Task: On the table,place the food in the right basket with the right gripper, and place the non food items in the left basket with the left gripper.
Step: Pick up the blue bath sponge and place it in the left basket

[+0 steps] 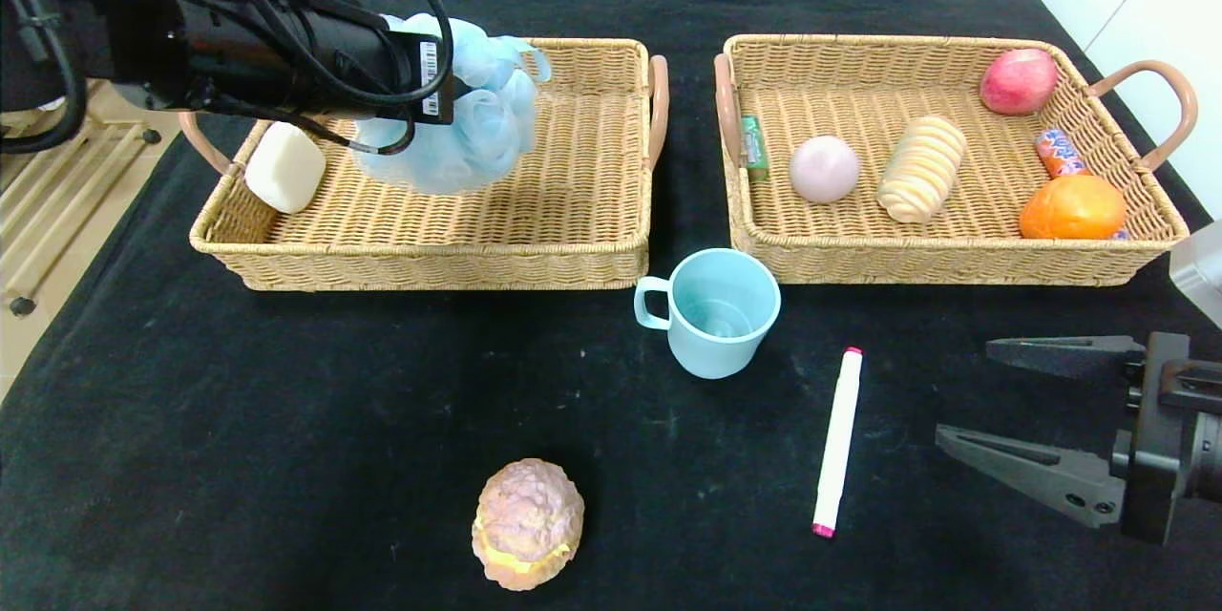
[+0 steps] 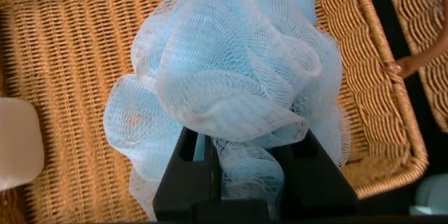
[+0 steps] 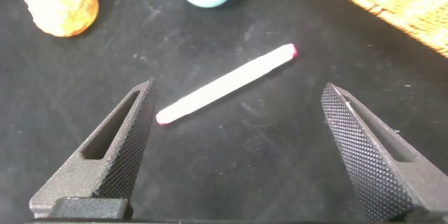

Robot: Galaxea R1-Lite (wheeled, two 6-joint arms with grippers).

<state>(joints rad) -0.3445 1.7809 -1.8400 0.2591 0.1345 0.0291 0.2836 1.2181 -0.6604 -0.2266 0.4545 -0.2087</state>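
Observation:
My left gripper hangs over the left basket, shut on a light blue mesh bath puff. In the left wrist view the puff bulges out beyond the gripper, above the wicker floor. A white soap bar lies in that basket's left corner. Out on the black cloth lie a brown cream bun, a light blue cup and a white marker. My right gripper stands open and empty at the front right, just right of the marker.
The right basket holds an apple, an orange, a striped bread roll, a pale pink ball, a candy packet and a green tube. The cup stands just before the gap between the baskets.

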